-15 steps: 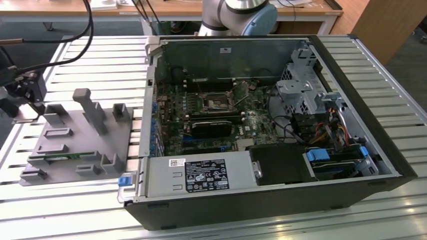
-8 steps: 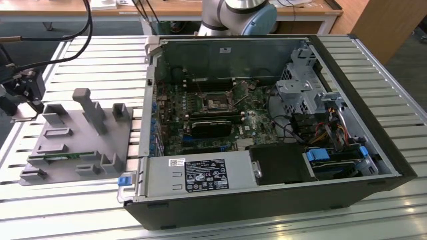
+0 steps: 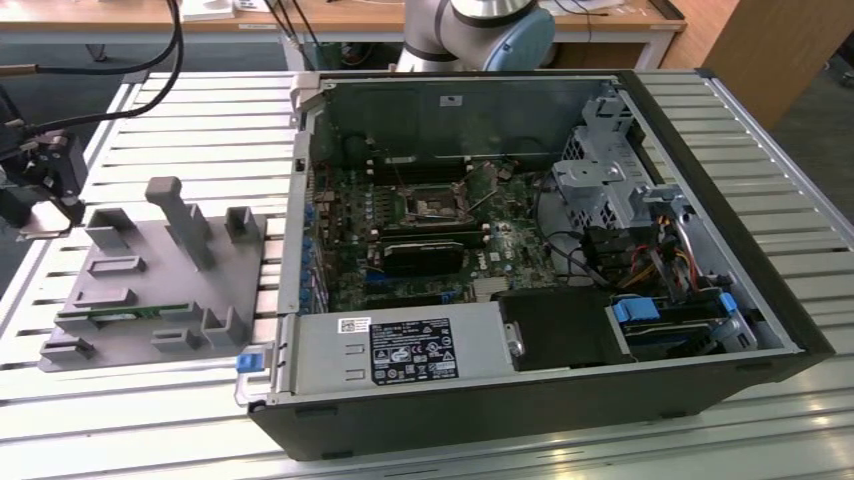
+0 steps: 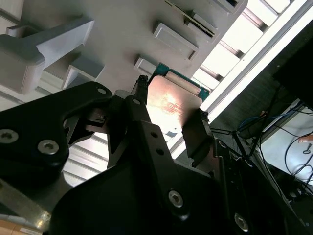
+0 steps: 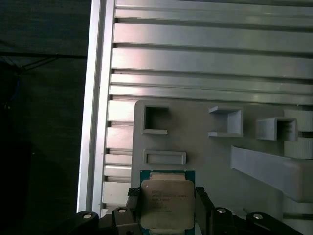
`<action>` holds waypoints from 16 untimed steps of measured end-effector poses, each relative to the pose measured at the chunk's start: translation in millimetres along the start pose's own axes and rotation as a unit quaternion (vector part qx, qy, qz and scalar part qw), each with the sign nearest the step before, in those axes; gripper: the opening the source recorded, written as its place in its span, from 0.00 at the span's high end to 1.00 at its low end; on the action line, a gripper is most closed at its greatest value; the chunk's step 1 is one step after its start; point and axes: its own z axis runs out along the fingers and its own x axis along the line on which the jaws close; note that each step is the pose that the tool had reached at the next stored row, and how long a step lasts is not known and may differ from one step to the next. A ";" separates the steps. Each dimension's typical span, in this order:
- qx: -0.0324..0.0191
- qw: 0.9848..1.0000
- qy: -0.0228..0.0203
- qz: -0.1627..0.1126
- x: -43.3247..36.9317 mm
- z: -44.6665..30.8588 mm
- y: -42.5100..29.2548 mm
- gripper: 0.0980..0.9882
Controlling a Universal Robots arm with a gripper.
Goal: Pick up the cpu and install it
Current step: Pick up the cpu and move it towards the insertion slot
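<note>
Above the slatted worktop [image 3: 174, 100] and the grey tray [image 3: 147, 290], the claw [image 4: 171, 100] is clamped on two opposite edges of the cpu [image 5: 166, 203], holding it over the tray's edge. The chip looks light, stiff, slick-topped and fragile underneath, so its side edges suit gripping.

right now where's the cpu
In the first wrist view the cpu sits clamped in the gripper over the grey tray, at the exterior view's far left.
</note>
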 end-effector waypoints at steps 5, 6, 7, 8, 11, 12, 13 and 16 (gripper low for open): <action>0.000 1.000 0.000 0.000 0.0 -3.3 0.3 0.51; 0.000 1.000 0.000 0.000 0.0 -3.8 0.4 0.51; 0.000 1.000 0.000 0.000 0.0 -4.2 0.5 0.51; 0.000 1.000 0.000 0.000 0.0 -4.8 0.6 0.51; 0.000 1.000 0.000 0.000 0.1 -7.3 1.4 0.51; 0.000 1.000 0.000 0.000 0.0 -8.2 1.6 0.51; 0.000 1.000 0.000 0.000 0.0 -9.2 1.8 0.51; 0.000 1.000 0.000 0.000 0.1 -11.7 2.3 0.51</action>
